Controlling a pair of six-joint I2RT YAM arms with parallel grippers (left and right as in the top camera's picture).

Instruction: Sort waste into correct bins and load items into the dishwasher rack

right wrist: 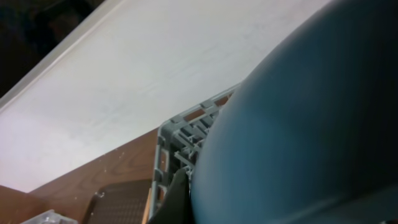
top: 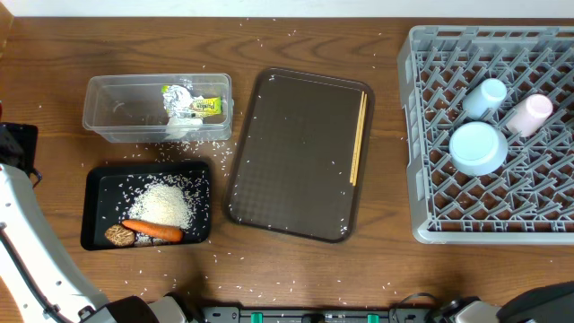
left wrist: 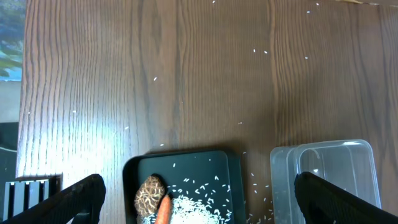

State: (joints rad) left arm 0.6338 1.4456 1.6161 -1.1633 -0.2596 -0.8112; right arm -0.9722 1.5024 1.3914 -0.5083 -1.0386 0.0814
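Table under open left gripper; blue plate, unseen overhead, hides right gripper's state

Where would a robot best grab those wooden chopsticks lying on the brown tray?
Around mid-length, coming straight down from above. The chopsticks lie flat, side by side, along the right edge of the brown serving tray, so a pinch across their thin width would probably catch both and keep them balanced. The tray's raised rim is close, leaving little room on that side.
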